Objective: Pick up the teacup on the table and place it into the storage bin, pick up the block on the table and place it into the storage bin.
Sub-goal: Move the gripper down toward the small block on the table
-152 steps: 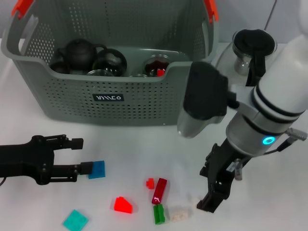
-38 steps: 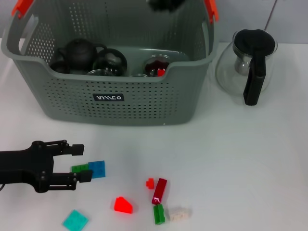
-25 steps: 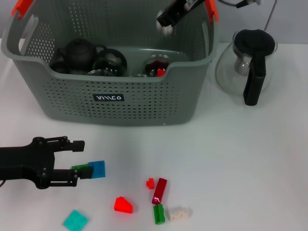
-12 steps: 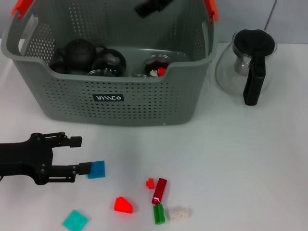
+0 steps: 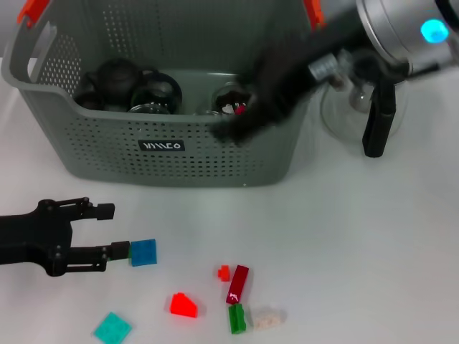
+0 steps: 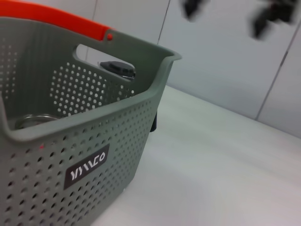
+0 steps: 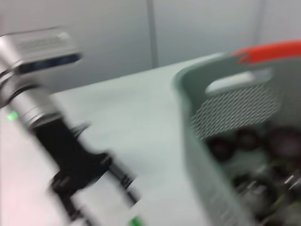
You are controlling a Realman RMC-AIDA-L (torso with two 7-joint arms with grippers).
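The storage bin [image 5: 107, 147] stands at the back, grey-green and perforated, with dark teaware and glass cups inside; I make out no teacup on the table. Its labelled wall [image 6: 88, 166] stands on the left in the left wrist view. My left gripper [image 5: 111, 231] hangs low at the front left, open, with its near fingertip [image 5: 120, 250] in the air near a blue block [image 5: 143, 252]. My right gripper [image 5: 251, 115] is a dark blur in front of the bin's right front corner. The right wrist view shows the bin's rim [image 7: 202, 136].
Loose blocks lie at the front: teal [image 5: 112, 328], red [image 5: 183, 305], small red [image 5: 224, 271], dark red [image 5: 238, 284], green [image 5: 236, 319] and white [image 5: 267, 317]. A clear glass pot [image 5: 373, 107] with a black handle stands right of the bin.
My right arm has left the table's front, passed above the bin and come high over its right front. The left gripper has edged slightly left in the air near the blue block.
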